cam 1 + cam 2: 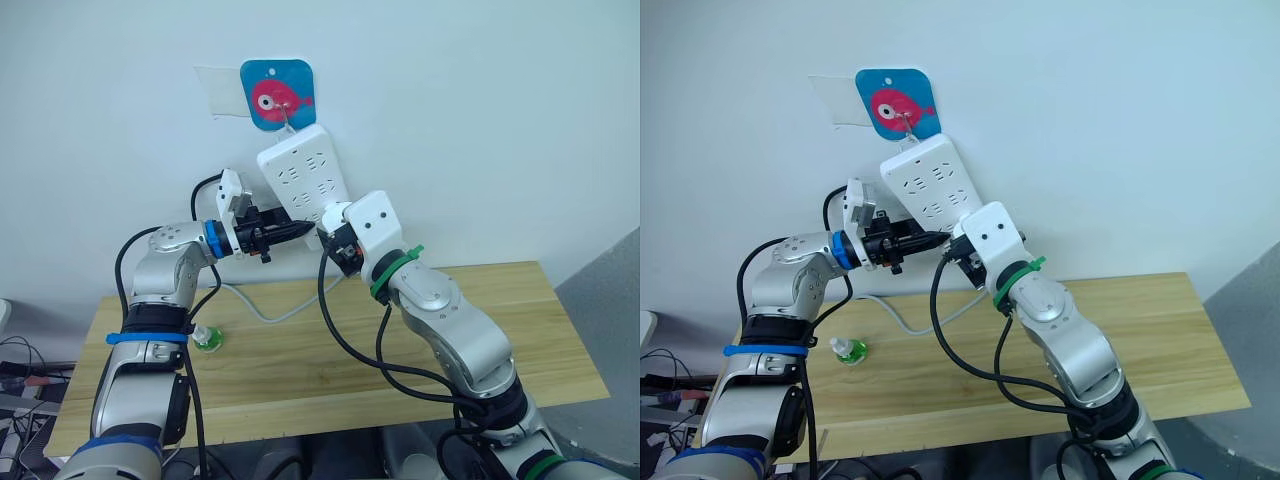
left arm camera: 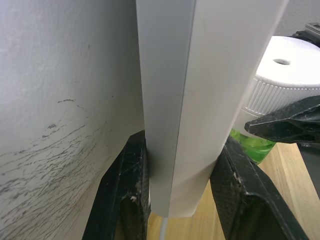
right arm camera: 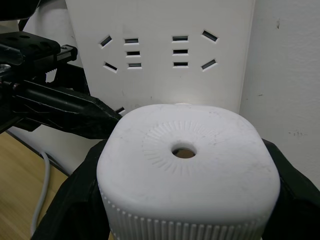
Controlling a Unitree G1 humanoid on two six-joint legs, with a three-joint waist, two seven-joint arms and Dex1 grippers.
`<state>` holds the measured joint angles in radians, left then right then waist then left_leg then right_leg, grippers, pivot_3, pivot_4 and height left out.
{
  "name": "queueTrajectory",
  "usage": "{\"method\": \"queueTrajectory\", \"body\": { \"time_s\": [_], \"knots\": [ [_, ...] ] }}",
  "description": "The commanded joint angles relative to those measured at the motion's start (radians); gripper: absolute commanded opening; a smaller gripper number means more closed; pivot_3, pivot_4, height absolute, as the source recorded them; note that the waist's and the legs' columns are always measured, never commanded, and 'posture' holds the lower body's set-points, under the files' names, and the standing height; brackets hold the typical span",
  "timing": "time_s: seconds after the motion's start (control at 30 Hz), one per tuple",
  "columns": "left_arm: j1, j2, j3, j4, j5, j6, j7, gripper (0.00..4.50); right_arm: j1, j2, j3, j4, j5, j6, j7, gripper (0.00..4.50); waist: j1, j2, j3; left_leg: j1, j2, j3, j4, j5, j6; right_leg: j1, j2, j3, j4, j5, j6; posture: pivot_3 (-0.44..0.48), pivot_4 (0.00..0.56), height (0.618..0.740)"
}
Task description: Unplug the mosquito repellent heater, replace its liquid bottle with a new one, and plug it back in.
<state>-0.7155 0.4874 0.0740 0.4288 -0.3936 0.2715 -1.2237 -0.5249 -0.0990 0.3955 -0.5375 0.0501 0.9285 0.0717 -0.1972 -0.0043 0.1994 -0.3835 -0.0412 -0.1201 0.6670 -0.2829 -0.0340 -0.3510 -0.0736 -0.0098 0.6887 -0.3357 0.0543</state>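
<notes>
Right gripper [image 3: 187,220] clamped on mosquito repellent heater [image 3: 187,165]; left gripper [image 2: 177,195] pinched power strip [image 2: 200,100]. Looked like plug-in or unplug step, unclear which. Next: straight pull/push.

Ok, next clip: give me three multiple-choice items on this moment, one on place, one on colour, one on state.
1. Where does the small green bottle stand?
A. on the wooden table
B. on the power strip
C. in the left gripper

2. What colour is the mosquito repellent heater?
A. blue
B. white
C. black

3. What does the left gripper do?
A. hangs open over the table
B. holds a cable
C. clamps the power strip's edge

Key: 1 A, the head views show it on the tabletop; 2 B, its domed face is white; 3 C, the left wrist view shows both fingers pressed against the strip.
</notes>
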Motion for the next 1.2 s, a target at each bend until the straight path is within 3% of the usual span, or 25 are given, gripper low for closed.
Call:
{"method": "queueTrajectory", "body": {
  "time_s": [0.03,0.7,1.2],
  "knots": [
    [-0.032,0.007,0.02,-0.03,-0.012,0.008,0.038,1.3,-0.016,0.018,0.007,-0.024,-0.014,-0.011,0.007,3.04,0.0,0.0,0.001,0.0,0.0,0.0,0.0,0.0,0.0,0.0,0.0,0.0,0.0,0.0,0.0,-0.331,0.226,0.74],
    [-0.034,0.004,0.023,-0.029,0.0,0.005,0.071,1.3,-0.004,0.032,0.019,-0.064,-0.041,0.033,0.027,3.04,0.004,-0.002,0.011,0.0,0.0,0.0,0.0,0.0,0.0,-0.001,0.0,0.0,0.001,0.0,0.0,-0.331,0.231,0.74],
    [-0.036,0.013,0.027,-0.019,-0.002,-0.004,0.084,1.3,0.055,-0.017,0.009,-0.222,-0.043,0.149,0.019,3.04,0.006,-0.004,0.021,-0.001,0.0,0.0,-0.002,0.0,-0.001,-0.001,0.0,0.0,-0.001,0.001,-0.001,-0.351,0.241,0.74]
  ]
}}
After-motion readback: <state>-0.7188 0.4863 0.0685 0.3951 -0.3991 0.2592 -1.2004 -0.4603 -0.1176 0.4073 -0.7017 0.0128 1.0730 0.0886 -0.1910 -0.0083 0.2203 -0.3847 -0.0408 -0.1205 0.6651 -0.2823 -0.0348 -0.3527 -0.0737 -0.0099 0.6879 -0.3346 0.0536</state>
